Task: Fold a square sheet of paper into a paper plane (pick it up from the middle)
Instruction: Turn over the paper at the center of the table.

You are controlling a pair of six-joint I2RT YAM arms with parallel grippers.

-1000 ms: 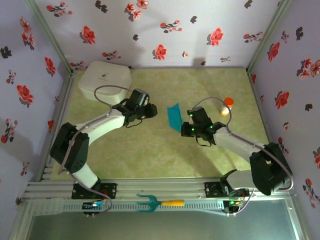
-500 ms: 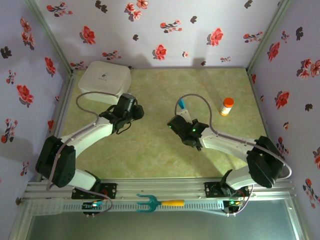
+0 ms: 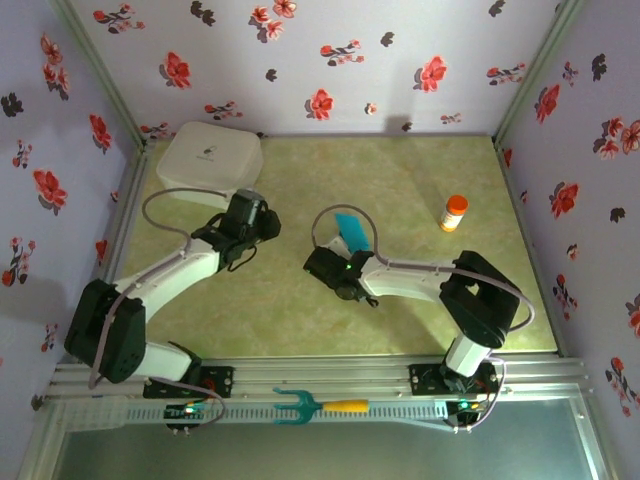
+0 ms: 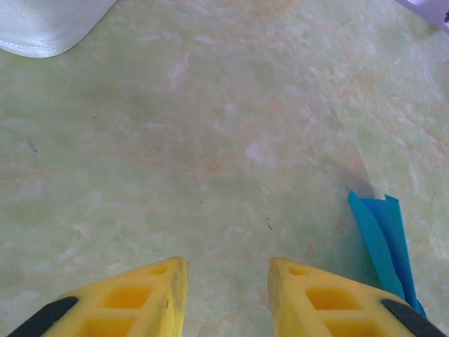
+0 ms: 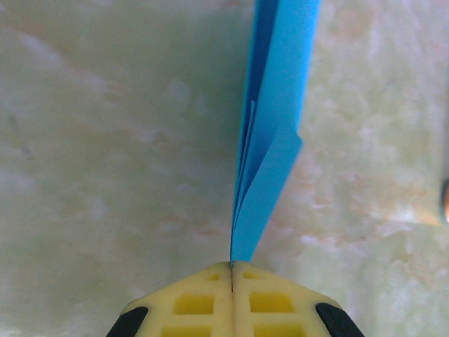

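Right gripper: pinched tight on the folded blue paper (seen edge-on).
Left gripper: fingers partly apart, gripping nothing.

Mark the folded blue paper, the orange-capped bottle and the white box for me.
folded blue paper (image 5: 277,105), right wrist view, mid-length of its broad face.
orange-capped bottle (image 3: 454,212), top external view, its middle.
white box (image 3: 210,158), top external view, lid centre.

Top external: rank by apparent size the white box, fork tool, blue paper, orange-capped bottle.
1. white box
2. fork tool
3. blue paper and orange-capped bottle: look alike; paper partly hidden.
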